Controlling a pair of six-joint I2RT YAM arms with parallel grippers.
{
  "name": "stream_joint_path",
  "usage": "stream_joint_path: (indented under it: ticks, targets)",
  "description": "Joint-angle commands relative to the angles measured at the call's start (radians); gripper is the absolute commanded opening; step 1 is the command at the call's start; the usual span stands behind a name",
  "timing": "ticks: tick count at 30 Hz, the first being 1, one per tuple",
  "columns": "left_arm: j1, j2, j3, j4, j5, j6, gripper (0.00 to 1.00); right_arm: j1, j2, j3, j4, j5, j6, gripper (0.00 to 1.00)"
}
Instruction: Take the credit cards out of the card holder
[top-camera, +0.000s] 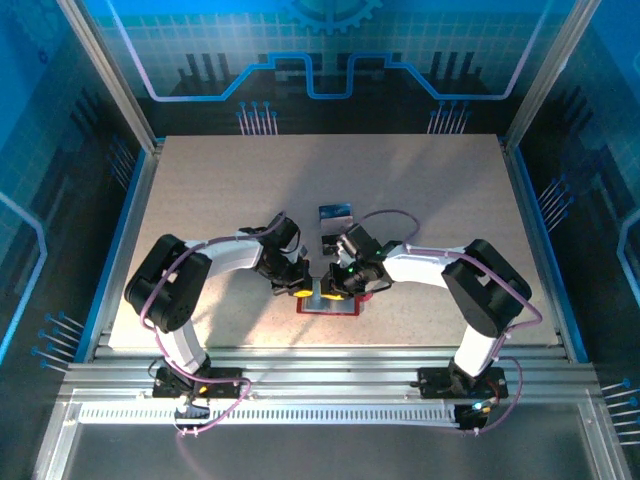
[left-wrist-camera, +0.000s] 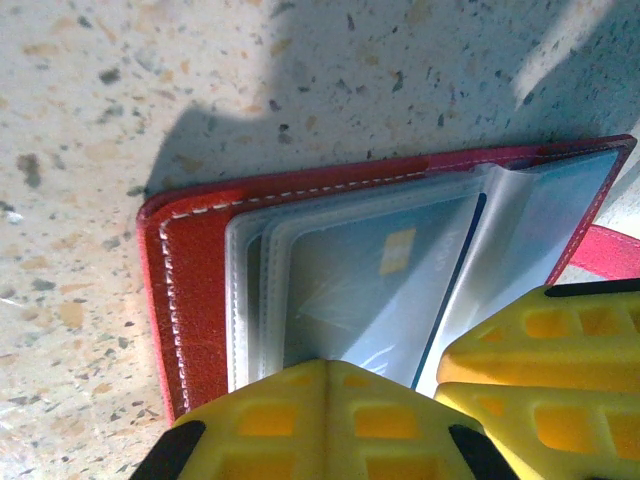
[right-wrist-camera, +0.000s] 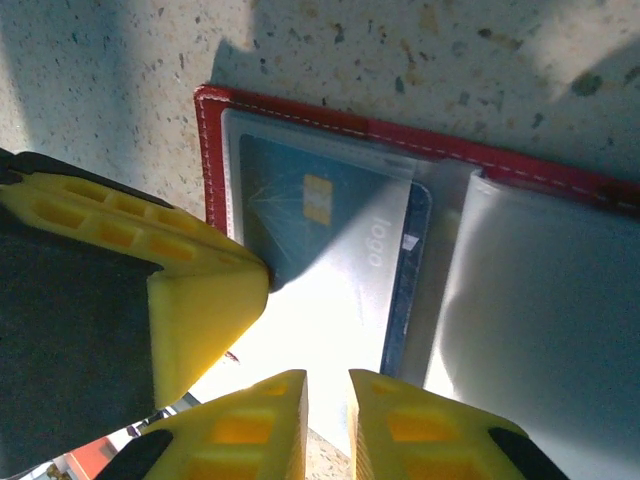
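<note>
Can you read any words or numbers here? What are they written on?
"000", after a blurred first sign: on the blue card inside the red card holder.
Loose card on the table: too small to read.

Overhead far; both wrists close on card holder (left-wrist-camera: 190, 270).
</note>
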Motion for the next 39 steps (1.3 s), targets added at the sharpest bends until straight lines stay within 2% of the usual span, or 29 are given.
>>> stream_joint_path:
  ticks: [1,13,27,34,39]
  targets:
    - [0.006,0.007,-0.031,-0.042,-0.035,0.012,0.0,-0.006,0.017,0.005,-0.028,0.021,-0.021,0.18]
    - [0.009,-0.001,-0.027,-0.051,-0.037,0.011,0.0,-0.006,0.033,0.009,-0.038,0.025,-0.034,0.22]
    - [0.009,-0.013,-0.024,-0.066,-0.042,0.011,0.0,-0.005,0.003,0.031,-0.137,0.082,-0.075,0.26]
    - [0.008,-0.025,-0.027,-0.059,-0.036,0.003,0.0,-0.008,-0.044,0.012,-0.046,0.035,-0.028,0.25]
    - [0.008,-0.023,-0.021,-0.057,-0.031,0.0,0.0,-0.011,-0.005,0.018,-0.024,0.013,-0.023,0.18]
